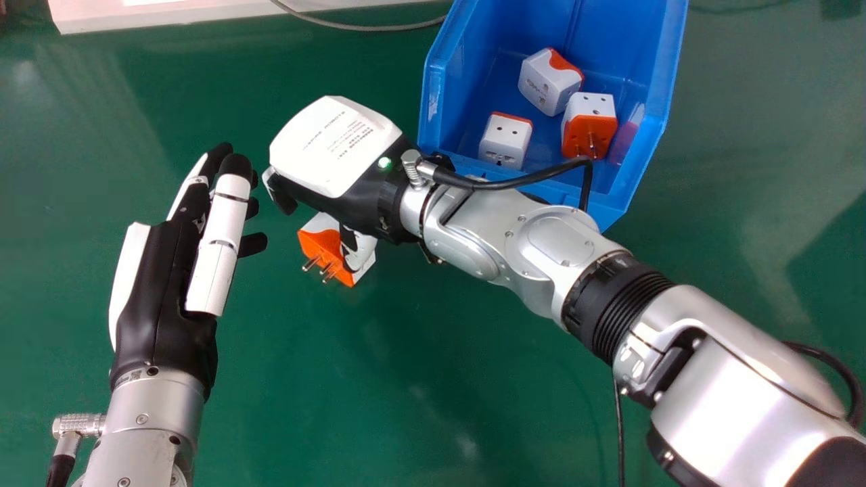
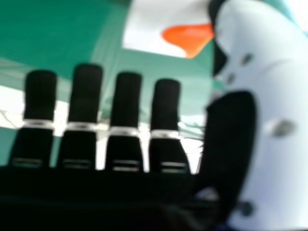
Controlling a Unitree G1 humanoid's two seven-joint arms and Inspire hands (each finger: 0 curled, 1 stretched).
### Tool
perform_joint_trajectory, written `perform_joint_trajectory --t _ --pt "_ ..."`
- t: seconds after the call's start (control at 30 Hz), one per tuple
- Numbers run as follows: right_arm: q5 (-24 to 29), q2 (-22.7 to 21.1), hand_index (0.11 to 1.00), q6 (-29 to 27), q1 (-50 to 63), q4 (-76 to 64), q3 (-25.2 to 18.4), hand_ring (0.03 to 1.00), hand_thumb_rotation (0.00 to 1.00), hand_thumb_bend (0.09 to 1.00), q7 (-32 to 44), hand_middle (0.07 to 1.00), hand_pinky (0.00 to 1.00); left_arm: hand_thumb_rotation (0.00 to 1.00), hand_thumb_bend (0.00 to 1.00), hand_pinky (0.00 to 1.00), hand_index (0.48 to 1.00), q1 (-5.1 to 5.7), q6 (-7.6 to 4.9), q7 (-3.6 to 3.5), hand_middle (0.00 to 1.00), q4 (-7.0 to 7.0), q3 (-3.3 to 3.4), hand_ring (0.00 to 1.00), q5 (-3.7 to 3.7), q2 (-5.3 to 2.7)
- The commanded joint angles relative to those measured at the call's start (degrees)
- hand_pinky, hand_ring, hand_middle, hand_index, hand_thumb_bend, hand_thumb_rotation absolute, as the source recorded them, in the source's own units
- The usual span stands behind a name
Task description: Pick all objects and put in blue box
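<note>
My right hand (image 1: 335, 145) is in the middle of the head view, back upward, left of the blue box (image 1: 436, 101). Partly under its thumb side lies a white and orange plug adapter (image 1: 321, 249), pins facing out. From the right hand view, the hand (image 2: 86, 101) has straight, spread fingers, and the adapter (image 2: 149, 24) shows beside the thumb tip; whether they touch I cannot tell. Three similar adapters rest in the box: one (image 1: 541, 80), another (image 1: 588, 125) and a third (image 1: 505, 138). At the left, my left hand (image 1: 159, 277) is open and holds nothing.
The green table (image 1: 406, 392) extends around the hands and box. A pale edge (image 1: 203, 15) and a grey cable (image 1: 358, 28) run along the far side. My right forearm (image 1: 541, 250) crosses in front of the box's near edge.
</note>
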Motion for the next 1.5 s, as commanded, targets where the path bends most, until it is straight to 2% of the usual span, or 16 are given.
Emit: perform_joint_trajectory --t 0.0,0.23,0.33,0.43,0.5,0.9,1.07,1.13,1.17,1.2,1.27,1.3,1.33,1.37,1.43,1.47 --pt "0.77 0.39 0.512 -0.28 -0.53 -0.18 -0.30 0.285 0.00 0.533 -1.28 0.462 0.26 0.96 0.45 0.80 0.930 0.15 -0.65 0.11 0.89 -1.51 0.20 0.88 0.37 -0.08" --pt "0.80 -0.01 0.497 -0.12 -0.41 -0.48 -0.11 0.250 0.00 0.526 -1.69 0.423 0.23 0.96 0.45 0.80 0.930 0.08 -0.66 -0.04 0.89 -1.52 0.35 0.88 0.14 -0.05" --pt "0.68 -0.10 0.503 -0.08 -0.46 -0.53 0.01 0.313 0.00 0.524 -1.87 0.427 0.26 0.95 0.45 0.80 0.930 0.03 -0.76 -0.04 0.89 -1.33 0.38 0.88 0.11 -0.08" --pt "0.63 -0.03 0.503 0.05 -0.63 -0.21 0.13 0.338 0.00 0.523 -1.80 0.431 0.28 0.95 0.45 0.80 0.930 0.14 -0.78 0.09 0.89 -1.48 0.03 0.88 0.31 -0.21" --pt "0.68 -0.01 0.504 0.08 -0.69 -0.17 0.20 0.360 0.00 0.521 -1.61 0.428 0.27 0.95 0.45 0.80 0.930 0.07 -0.80 0.05 0.89 -1.41 0.11 0.88 0.27 -0.17" --pt "2.46 0.44 0.499 -0.02 -1.62 -0.62 -1.05 0.390 0.00 0.518 0.33 0.433 0.25 0.95 0.45 0.80 0.929 -0.31 -0.86 -0.10 0.89 -0.92 0.21 0.88 0.32 0.10" --pt "2.34 0.31 0.502 0.57 -1.69 -1.44 -1.19 0.388 0.00 0.518 0.39 0.431 0.24 0.95 0.45 0.80 0.929 0.25 -0.64 -0.09 0.89 -1.70 0.06 0.88 0.38 0.02" --pt "2.53 0.30 0.501 0.26 -1.73 -1.21 -1.19 0.398 0.00 0.518 0.56 0.436 0.26 0.95 0.45 0.80 0.930 0.33 -0.63 -0.03 0.89 -1.85 0.06 0.88 0.45 0.01" --pt "2.87 0.21 0.501 -0.28 -1.70 -1.16 -1.30 0.398 0.00 0.518 1.08 0.436 0.26 0.95 0.45 0.80 0.930 0.59 -0.62 0.05 0.89 -2.17 -0.01 0.88 0.54 -0.05" --pt "3.25 0.15 0.492 -0.79 -1.73 -1.09 -1.44 0.413 0.00 0.516 1.72 0.454 0.31 0.95 0.45 0.80 0.930 0.82 -0.60 0.15 0.89 -2.48 -0.09 0.88 0.65 -0.11" --pt "3.86 0.05 0.492 -1.48 -1.88 -1.03 -1.56 0.413 0.00 0.516 2.89 0.454 0.31 0.95 0.45 0.80 0.930 1.25 -0.64 0.32 0.89 -2.94 -0.21 0.88 0.81 -0.22" --pt "4.00 -0.09 0.493 -1.88 -2.08 -1.25 -1.41 0.488 0.03 0.508 3.94 0.529 0.37 0.95 0.45 0.81 0.931 1.69 -0.78 0.53 0.89 -3.30 -0.22 0.88 0.93 -0.35" --pt "4.05 -0.20 0.493 -2.16 -2.20 -1.45 -1.31 0.488 0.03 0.508 4.70 0.529 0.37 0.95 0.45 0.81 0.931 2.00 -0.87 0.67 0.89 -3.56 -0.23 0.88 1.01 -0.44" --pt "4.10 -0.31 0.493 -2.43 -2.31 -1.69 -1.28 0.558 0.05 0.501 5.46 0.599 0.43 0.95 0.45 0.81 0.931 2.30 -0.97 0.83 0.89 -3.79 -0.26 0.88 1.12 -0.56" --pt "4.19 -0.45 0.494 -2.90 -2.58 -2.19 -1.35 0.621 0.07 0.496 7.26 0.662 0.49 0.95 0.45 0.81 0.931 3.12 -1.49 1.33 0.89 -4.11 -0.56 0.88 1.64 -1.10" --pt "4.17 -0.47 0.494 -3.14 -2.85 -2.37 -1.30 0.621 0.07 0.496 8.34 0.662 0.49 0.95 0.45 0.81 0.931 3.56 -1.89 1.81 0.89 -4.14 -0.84 0.88 2.00 -1.47"
